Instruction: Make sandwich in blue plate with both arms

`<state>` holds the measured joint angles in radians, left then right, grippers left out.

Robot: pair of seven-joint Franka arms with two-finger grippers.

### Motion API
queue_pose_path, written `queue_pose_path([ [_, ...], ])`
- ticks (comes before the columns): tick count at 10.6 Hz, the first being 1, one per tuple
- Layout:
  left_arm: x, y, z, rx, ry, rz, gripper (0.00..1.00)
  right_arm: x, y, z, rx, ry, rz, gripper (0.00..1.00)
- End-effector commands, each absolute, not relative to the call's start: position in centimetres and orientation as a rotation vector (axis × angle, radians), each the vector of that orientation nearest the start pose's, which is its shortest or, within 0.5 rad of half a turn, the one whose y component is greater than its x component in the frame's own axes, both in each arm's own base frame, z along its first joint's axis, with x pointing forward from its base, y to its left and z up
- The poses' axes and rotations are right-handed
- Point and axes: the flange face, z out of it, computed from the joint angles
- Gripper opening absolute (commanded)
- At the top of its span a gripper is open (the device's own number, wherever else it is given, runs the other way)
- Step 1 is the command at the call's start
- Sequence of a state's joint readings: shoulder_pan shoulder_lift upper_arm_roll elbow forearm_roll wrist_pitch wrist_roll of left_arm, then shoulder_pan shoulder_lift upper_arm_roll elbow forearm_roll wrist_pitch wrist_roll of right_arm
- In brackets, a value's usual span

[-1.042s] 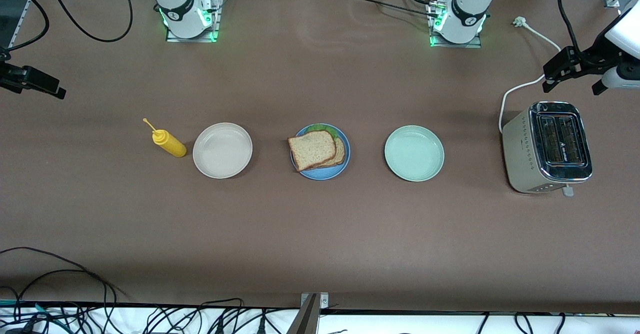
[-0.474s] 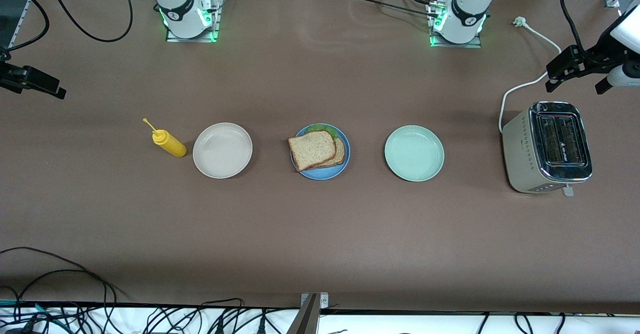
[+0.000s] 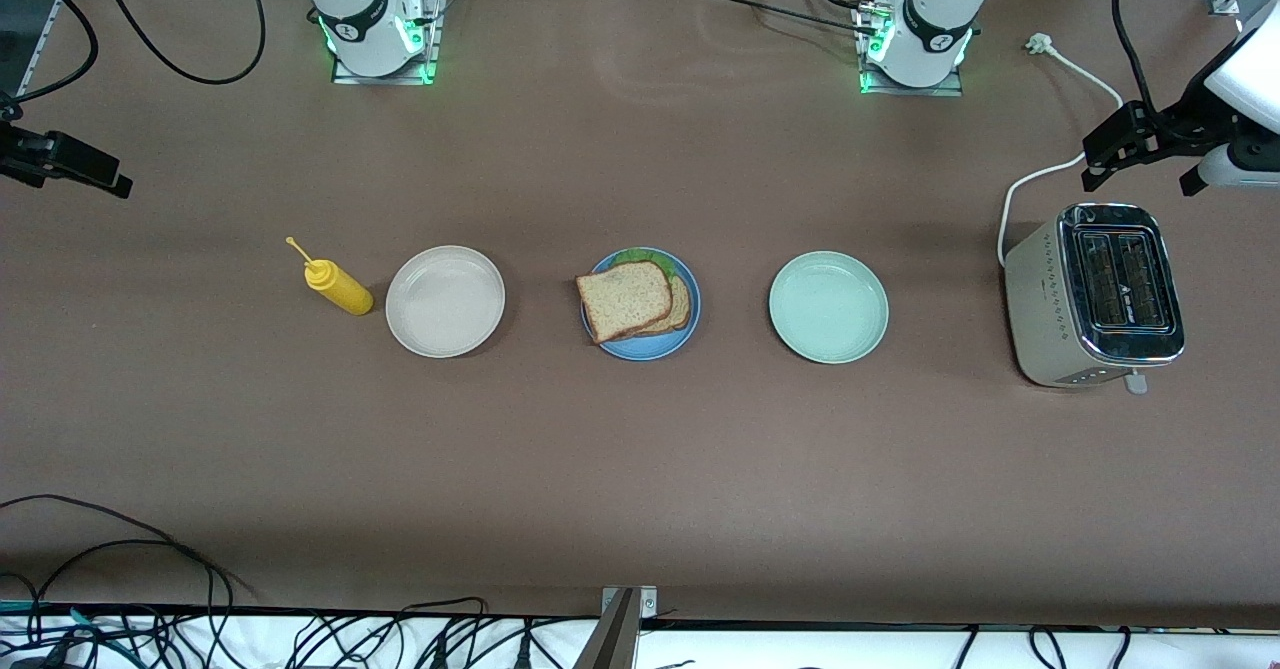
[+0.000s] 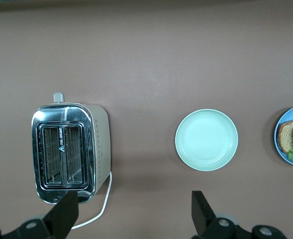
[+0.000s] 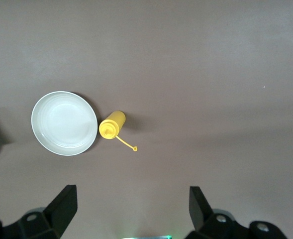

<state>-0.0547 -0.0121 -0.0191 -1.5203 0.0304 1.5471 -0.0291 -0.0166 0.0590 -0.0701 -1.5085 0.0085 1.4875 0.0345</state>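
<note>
Resting on the blue plate (image 3: 641, 347) in the middle of the table, the sandwich (image 3: 632, 301) looks complete: one brown bread slice lies askew on top of another, and a ruffle of green lettuce shows at the edge farther from the front camera. The blue plate stands between the beige plate (image 3: 445, 301), toward the right arm's end of the table, and the mint-green plate (image 3: 828, 307), toward the left arm's end; both of those are bare. A yellow squeeze bottle (image 3: 338, 286) lies just beside the beige plate, and a chrome toaster (image 3: 1094, 294) stands well apart, at the left arm's end, with its white cord trailing away from it.

The left gripper (image 3: 1150, 152) hangs high over the table beside the toaster, fingers (image 4: 202, 211) spread wide and holding nothing. The right gripper (image 5: 129, 209) is likewise spread and empty, high over the bare table near the squeeze bottle; the front view shows only a dark part at the frame's edge.

Judging by this, the stacking step is done and both arms are in a parked pose, well apart from the food. Little seems left: at most the top slice could be squared up, which would call for a light, level nudge so the lettuce is not dragged out.
</note>
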Motion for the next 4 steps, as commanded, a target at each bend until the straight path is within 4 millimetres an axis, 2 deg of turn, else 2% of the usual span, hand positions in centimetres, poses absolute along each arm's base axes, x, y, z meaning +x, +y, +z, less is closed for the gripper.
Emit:
queue_pose_path([
  [1, 54.89, -3.17, 65.40, -3.101, 0.042, -0.058, 1.00, 56.38, -4.66, 61.98, -3.125, 0.169, 0.115, 1.00],
  [4, 54.85, -3.09, 65.48, -3.101, 0.040, -0.060, 1.00, 56.51, -4.44, 61.87, -3.128, 0.102, 0.110, 1.00],
])
